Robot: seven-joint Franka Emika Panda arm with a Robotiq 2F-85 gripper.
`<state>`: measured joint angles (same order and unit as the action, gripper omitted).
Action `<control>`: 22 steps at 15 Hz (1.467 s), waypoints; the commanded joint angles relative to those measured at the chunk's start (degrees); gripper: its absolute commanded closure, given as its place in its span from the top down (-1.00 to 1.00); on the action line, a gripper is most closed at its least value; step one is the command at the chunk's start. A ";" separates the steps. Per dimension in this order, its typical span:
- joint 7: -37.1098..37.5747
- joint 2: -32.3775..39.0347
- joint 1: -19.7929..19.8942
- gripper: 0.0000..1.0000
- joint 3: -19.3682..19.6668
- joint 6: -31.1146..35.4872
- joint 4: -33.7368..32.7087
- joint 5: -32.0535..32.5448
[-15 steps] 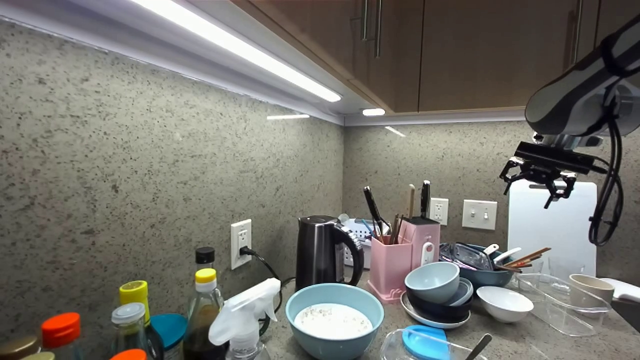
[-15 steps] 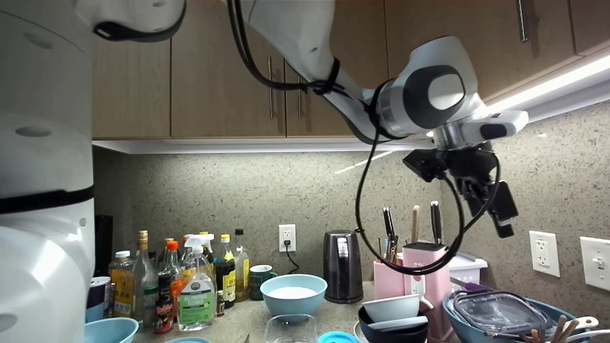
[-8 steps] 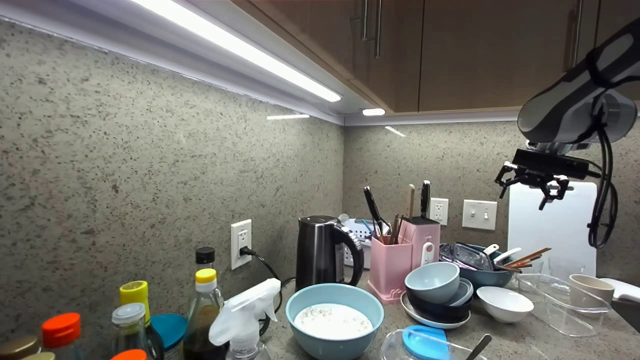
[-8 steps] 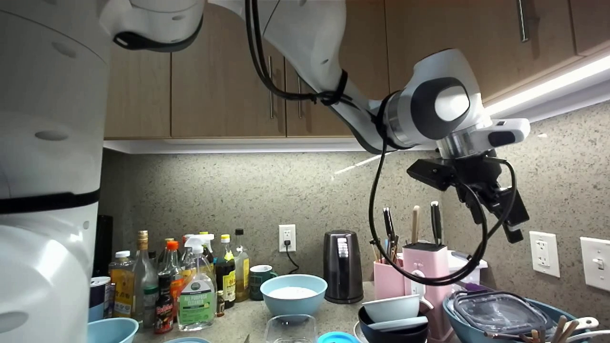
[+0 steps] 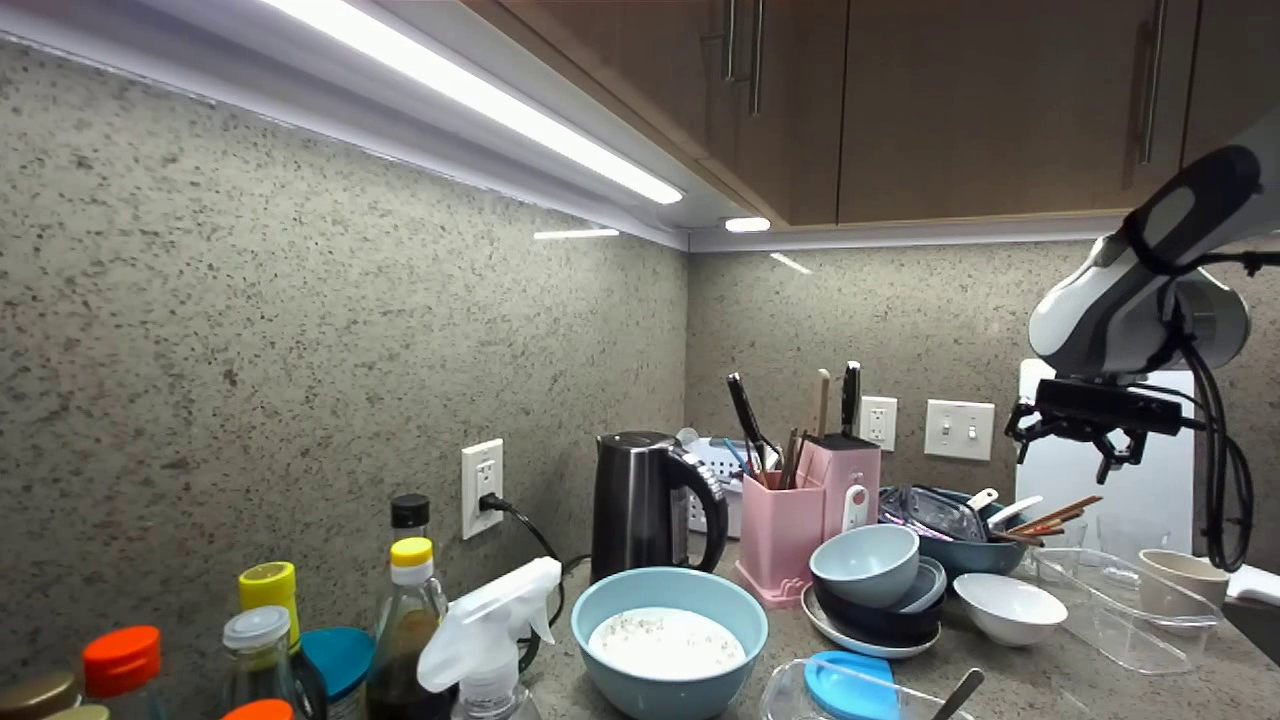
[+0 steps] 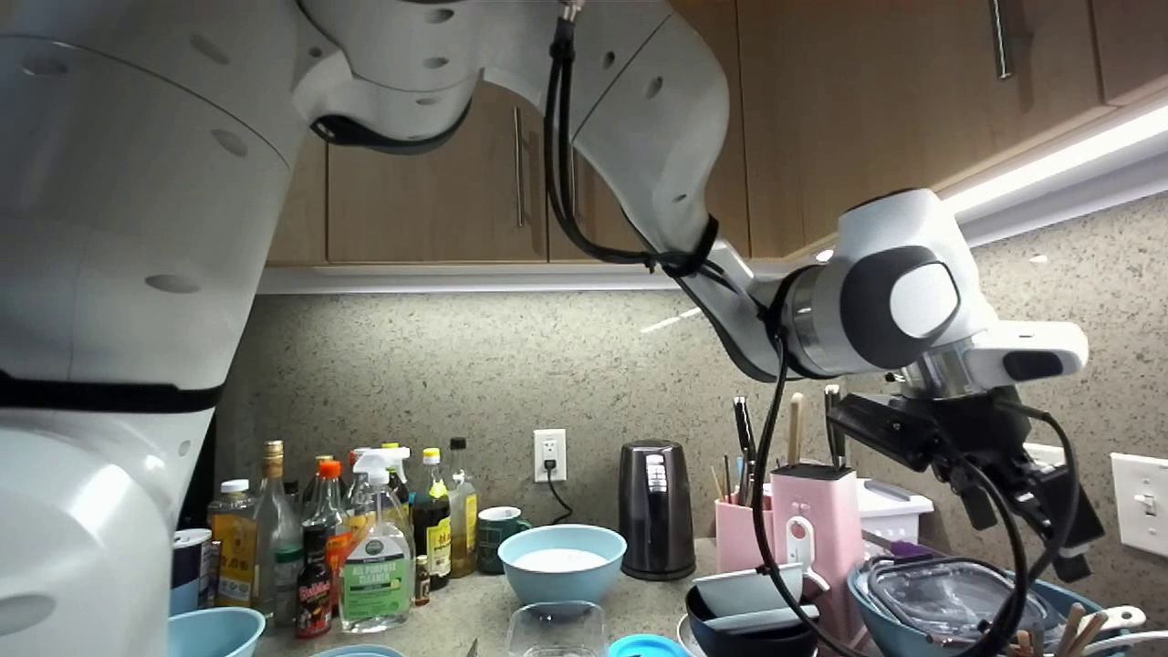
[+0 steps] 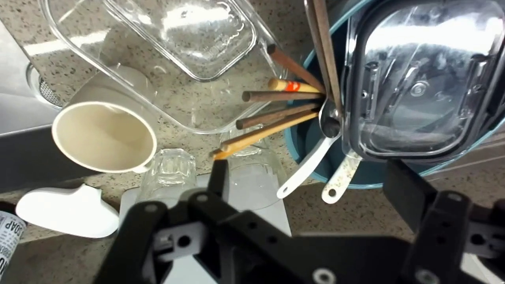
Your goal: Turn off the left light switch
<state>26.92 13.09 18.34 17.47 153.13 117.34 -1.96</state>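
Observation:
The white switch plate (image 5: 959,430) is on the back wall with two toggles side by side. The left toggle (image 5: 945,427) is upright on the plate; its exact position is too small to tell. In an exterior view the plate (image 6: 1141,505) is cut by the frame edge and one toggle (image 6: 1146,502) shows. My gripper (image 5: 1062,468) is open and empty, pointing down, left of the plate in that view and apart from it. It also shows in an exterior view (image 6: 1031,543) and in the wrist view (image 7: 309,169). The switches are out of the wrist view.
Below the gripper, a blue bowl (image 7: 292,138) holds a clear lidded container (image 7: 418,90), white-handled utensils (image 7: 303,167) and chopsticks (image 7: 284,96). A white cutting board (image 5: 1110,480) leans on the wall. Glasses (image 7: 169,169), a beige mug (image 7: 104,138) and a pink knife block (image 5: 850,480) stand nearby. Cabinets hang above.
The arm has reached forward and lowered. The gripper has moved down, and in an exterior view also to the right, nearer the switch wall. It stays open.

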 commanded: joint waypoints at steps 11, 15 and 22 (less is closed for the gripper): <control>-17.38 7.32 1.95 1.00 -1.79 1.04 -8.90 -3.66; -16.87 7.88 0.68 1.00 -0.41 2.65 -10.31 -2.56; -22.56 12.46 1.27 1.00 -0.18 9.56 -15.03 1.53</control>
<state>9.06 22.33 19.27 16.93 158.86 105.12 -2.96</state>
